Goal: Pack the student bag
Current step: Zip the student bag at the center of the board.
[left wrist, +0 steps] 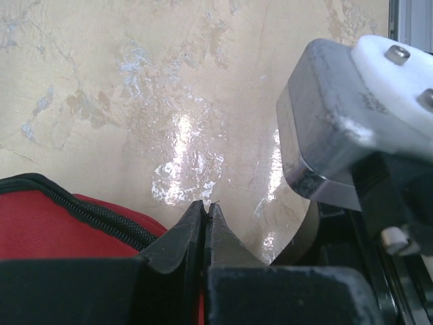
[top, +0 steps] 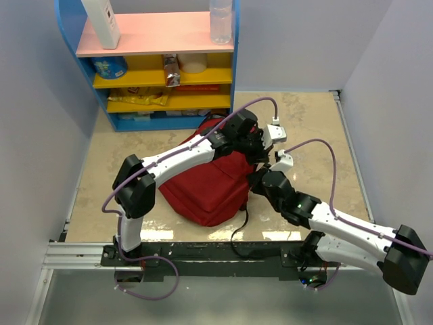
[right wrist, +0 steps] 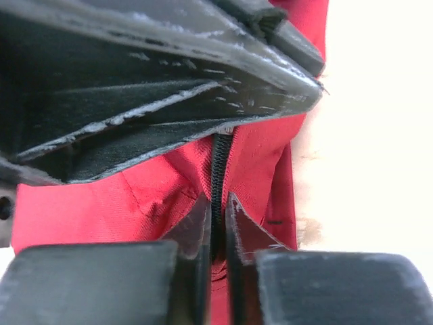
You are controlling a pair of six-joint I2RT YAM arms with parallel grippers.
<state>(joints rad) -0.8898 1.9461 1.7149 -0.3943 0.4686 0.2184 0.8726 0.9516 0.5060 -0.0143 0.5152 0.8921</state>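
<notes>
Two claws at the bag's (top: 210,189) right side, about mid-table: left claw (left wrist: 206,206) pressed together; right claw (right wrist: 216,203) pinching the zipper (right wrist: 220,159).

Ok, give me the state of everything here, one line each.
backpack, lying slumped on the table under both arms.
zipper, shut along the stretch the right wrist view shows.
left gripper, shut, beside the backpack's black-trimmed edge.
right gripper, closed on the zipper.
bottle, upright on top of the shelf.
</notes>
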